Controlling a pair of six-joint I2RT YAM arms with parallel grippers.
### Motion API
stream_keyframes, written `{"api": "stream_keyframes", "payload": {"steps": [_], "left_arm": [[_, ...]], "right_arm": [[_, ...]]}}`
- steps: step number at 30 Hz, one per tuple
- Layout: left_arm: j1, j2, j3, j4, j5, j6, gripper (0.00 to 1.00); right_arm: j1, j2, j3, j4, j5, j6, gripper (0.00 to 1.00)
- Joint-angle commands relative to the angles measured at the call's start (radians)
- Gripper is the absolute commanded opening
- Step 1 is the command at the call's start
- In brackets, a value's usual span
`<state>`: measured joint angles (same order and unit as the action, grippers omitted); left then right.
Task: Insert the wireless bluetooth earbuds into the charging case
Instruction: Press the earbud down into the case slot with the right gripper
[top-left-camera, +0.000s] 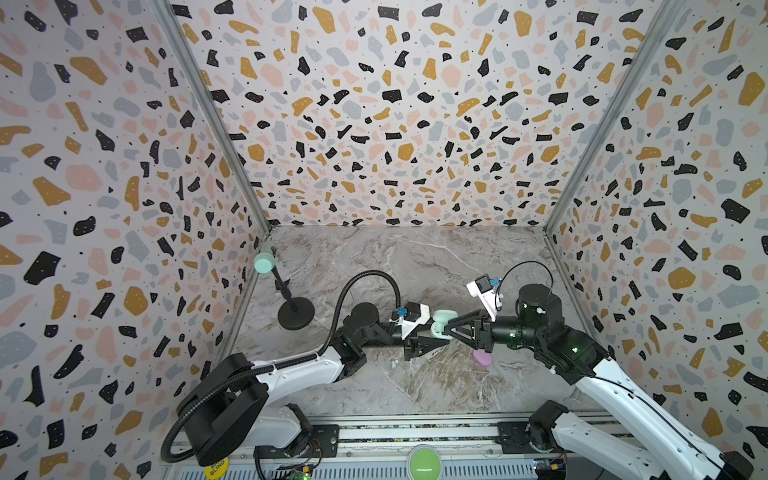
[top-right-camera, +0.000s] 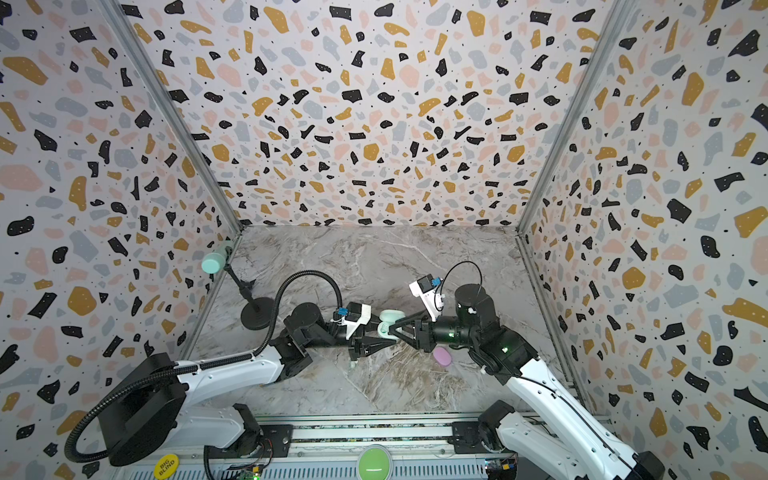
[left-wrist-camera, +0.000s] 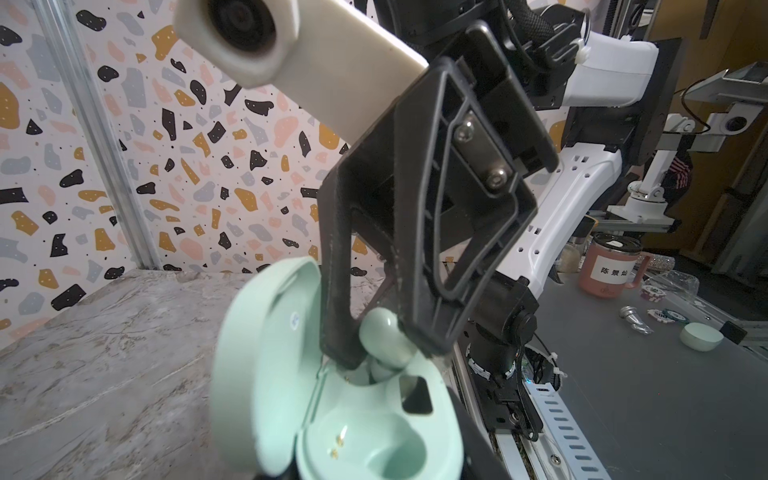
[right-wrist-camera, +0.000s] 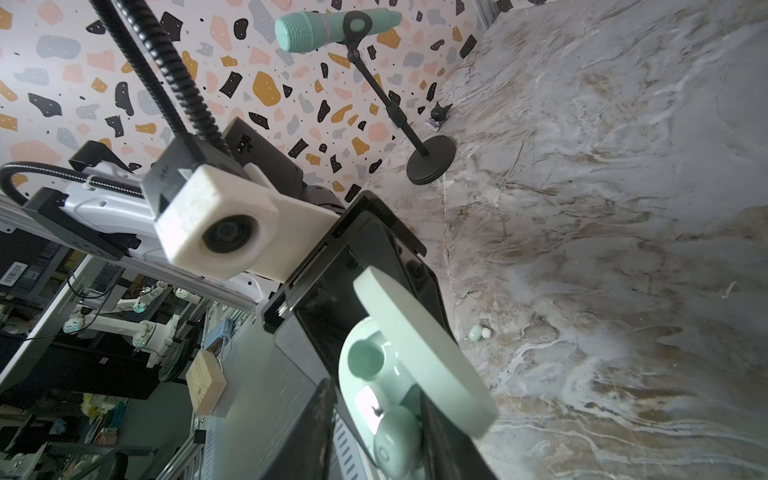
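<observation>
My left gripper (top-left-camera: 438, 337) is shut on the mint charging case (left-wrist-camera: 374, 419) and holds it off the table with its lid (left-wrist-camera: 257, 353) swung open. One socket (left-wrist-camera: 374, 449) with gold contacts is bare. A mint earbud (left-wrist-camera: 384, 332) sits in the mouth of the other socket, between the fingers of my right gripper (top-left-camera: 447, 330). In the right wrist view that earbud (right-wrist-camera: 397, 440) touches one finger, and a gap shows between it and the other. A second pale earbud (top-left-camera: 393, 364) lies on the marble below the left arm.
A closed lilac case (top-left-camera: 482, 358) lies on the marble under the right arm. A mint microphone (top-left-camera: 266, 262) on a black stand (top-left-camera: 296, 313) is at the back left by the wall. A green button (top-left-camera: 424, 463) sits on the front rail.
</observation>
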<state>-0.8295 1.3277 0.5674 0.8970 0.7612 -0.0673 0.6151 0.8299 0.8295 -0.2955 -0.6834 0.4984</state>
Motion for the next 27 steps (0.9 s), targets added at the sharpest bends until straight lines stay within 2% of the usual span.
{"api": "stream_keyframes", "payload": {"steps": [1, 19, 27], "left_arm": [[-0.01, -0.017, 0.01, 0.083, 0.03, 0.011, 0.25], [-0.028, 0.018, 0.002, 0.097, 0.02, 0.012, 0.25], [-0.023, 0.016, 0.0, 0.062, -0.004, 0.037, 0.25]], "right_arm": [[0.002, 0.011, 0.055, -0.045, 0.053, -0.015, 0.39], [0.042, 0.055, 0.16, -0.137, 0.17, -0.059, 0.61], [0.068, 0.046, 0.187, -0.149, 0.202, -0.056, 0.65]]}}
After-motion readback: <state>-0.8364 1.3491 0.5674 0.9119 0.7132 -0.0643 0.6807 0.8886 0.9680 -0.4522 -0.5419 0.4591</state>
